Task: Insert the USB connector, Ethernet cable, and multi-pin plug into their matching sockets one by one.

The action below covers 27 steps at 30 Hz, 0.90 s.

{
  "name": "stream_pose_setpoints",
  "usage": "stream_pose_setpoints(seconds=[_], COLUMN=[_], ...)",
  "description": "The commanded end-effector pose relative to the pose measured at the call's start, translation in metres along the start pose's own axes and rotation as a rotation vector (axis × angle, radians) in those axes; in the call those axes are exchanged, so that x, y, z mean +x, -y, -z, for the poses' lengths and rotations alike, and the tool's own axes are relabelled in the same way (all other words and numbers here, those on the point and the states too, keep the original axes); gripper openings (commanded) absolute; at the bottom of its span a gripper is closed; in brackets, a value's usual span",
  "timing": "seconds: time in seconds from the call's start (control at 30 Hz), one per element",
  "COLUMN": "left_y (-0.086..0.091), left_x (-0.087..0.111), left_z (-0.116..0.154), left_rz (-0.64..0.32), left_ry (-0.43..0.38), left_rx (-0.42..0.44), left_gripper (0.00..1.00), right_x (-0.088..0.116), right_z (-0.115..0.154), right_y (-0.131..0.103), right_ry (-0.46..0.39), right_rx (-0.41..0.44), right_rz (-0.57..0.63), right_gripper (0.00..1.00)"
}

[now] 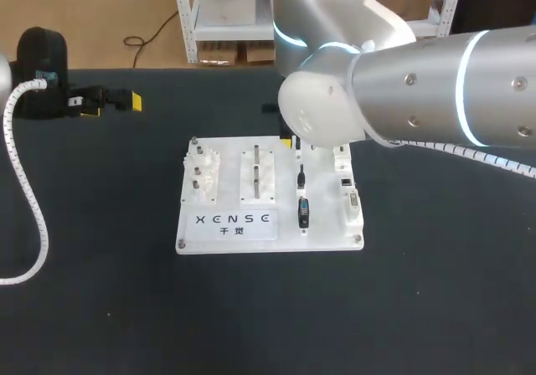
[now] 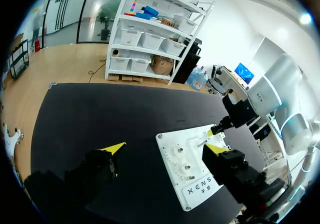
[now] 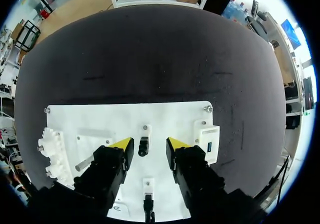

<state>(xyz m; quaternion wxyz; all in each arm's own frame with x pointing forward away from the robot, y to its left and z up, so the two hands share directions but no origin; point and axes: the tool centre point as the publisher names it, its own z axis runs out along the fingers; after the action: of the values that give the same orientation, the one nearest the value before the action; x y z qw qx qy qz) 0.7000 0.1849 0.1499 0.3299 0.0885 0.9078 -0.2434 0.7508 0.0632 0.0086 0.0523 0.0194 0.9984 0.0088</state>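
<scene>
Silver arm with screws and a glowing ring, white coiled cable, black yellow-tipped hand.

White gears stand in a short row, with the black table below them.

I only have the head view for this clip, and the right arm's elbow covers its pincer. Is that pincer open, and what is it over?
Observer: Open. In the right wrist view the right pincer has one yellow tip on each side of a small black connector standing on the white board, with a gap on both sides.
Reviewer: Any socket close to it?
Observer: Yes, a white socket block with a small blue port sits just beside one finger, near the board's edge.
Reviewer: Does the left pincer hold anything?
Observer: No. The left wrist view shows the left pincer open with nothing between its tips.
</scene>
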Motion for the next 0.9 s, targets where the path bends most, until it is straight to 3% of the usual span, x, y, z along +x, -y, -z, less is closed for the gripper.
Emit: stream_pose_setpoints(seconds=[0.03,0.2,0.57,0.6,0.67,0.9], left_y=[0.0,0.0,0.0,0.0,0.0,0.0], left_x=[0.0,0.0,0.0,0.0,0.0,0.0], left_z=[0.0,0.0,0.0,0.0,0.0,0.0], left_rz=[0.0,0.0,0.0,0.0,0.0,0.0], left_ry=[0.0,0.0,0.0,0.0,0.0,0.0], left_rx=[0.0,0.0,0.0,0.0,0.0,0.0], left_gripper=[1.0,1.0,1.0,1.0,1.0,1.0], right_x=[-0.001,-0.003,-0.004,-0.004,-0.003,-0.002], right_z=[0.0,0.002,0.003,0.003,0.003,0.015], right_y=[-0.003,-0.005,-0.003,-0.003,-0.002,-0.002], right_ry=[0.0,0.007,0.016,0.015,0.015,0.071], right_rx=[0.003,0.001,0.005,0.006,0.007,-0.001], right_rz=[0.0,0.002,0.004,0.005,0.004,0.031], right_gripper=[0.42,0.39,0.23,0.2,0.0,0.0])
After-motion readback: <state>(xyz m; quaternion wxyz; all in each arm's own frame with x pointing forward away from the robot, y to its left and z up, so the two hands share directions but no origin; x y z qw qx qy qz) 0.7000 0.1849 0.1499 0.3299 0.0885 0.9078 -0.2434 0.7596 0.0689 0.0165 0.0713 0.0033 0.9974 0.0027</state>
